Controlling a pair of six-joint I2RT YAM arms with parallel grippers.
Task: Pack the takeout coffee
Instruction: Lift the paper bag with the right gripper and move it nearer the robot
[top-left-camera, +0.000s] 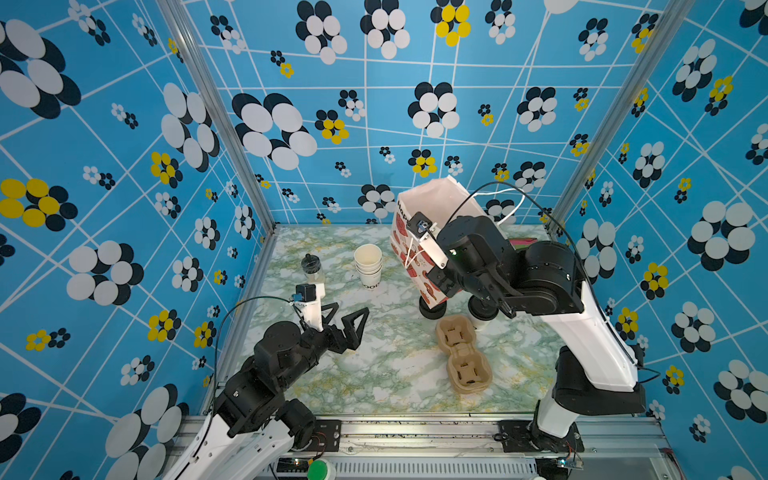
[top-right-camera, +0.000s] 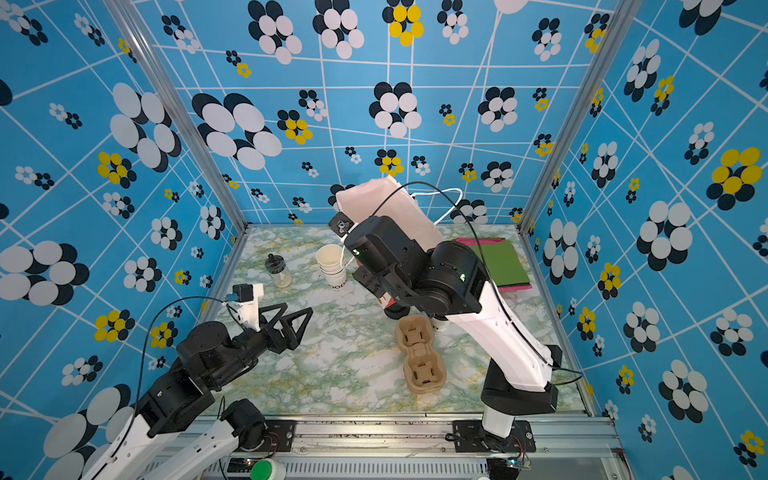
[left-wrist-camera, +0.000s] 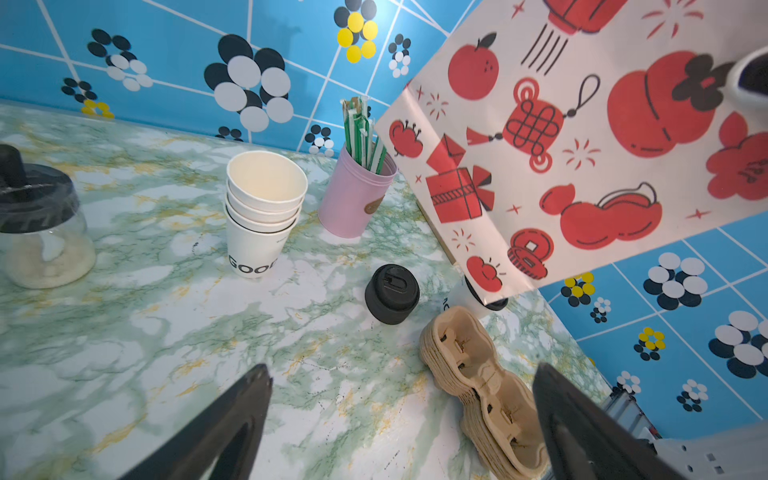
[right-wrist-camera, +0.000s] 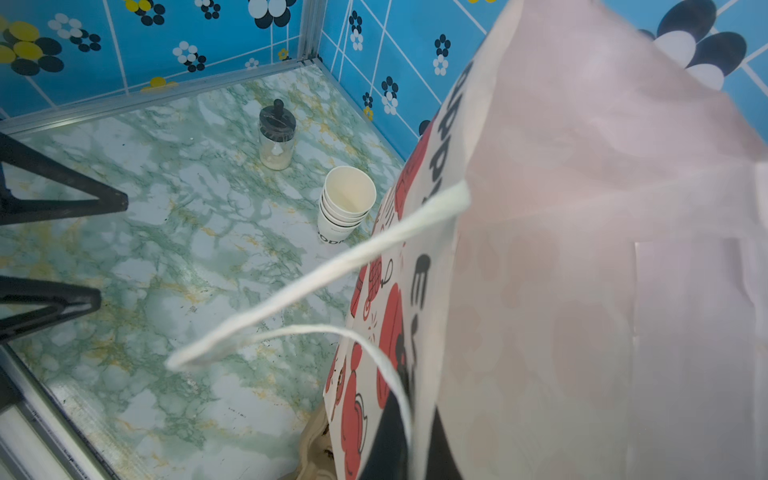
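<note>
By carrier (left-wrist-camera: 478, 374), coffee cup (left-wrist-camera: 457, 299) behind bag (left-wrist-camera: 561, 145), right fingers (right-wrist-camera: 384, 453) clamping bag, left fingers (left-wrist-camera: 582, 432) apart

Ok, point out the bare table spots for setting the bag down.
Widest bare stretch: front middle, between the left gripper and the cup carrier. A smaller one lies between carrier and right arm. Crowded beside the bag: lid pile, coffee, carrier.

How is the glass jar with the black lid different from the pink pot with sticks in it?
The clear glass jar is see-through; the pink round tin is not. The jar is shut with a black lid; the tin is open on top. The jar holds pale powder low down; the tin holds green-and-white wrapped sticks poking out. Both stand upright on the marble table.
</note>
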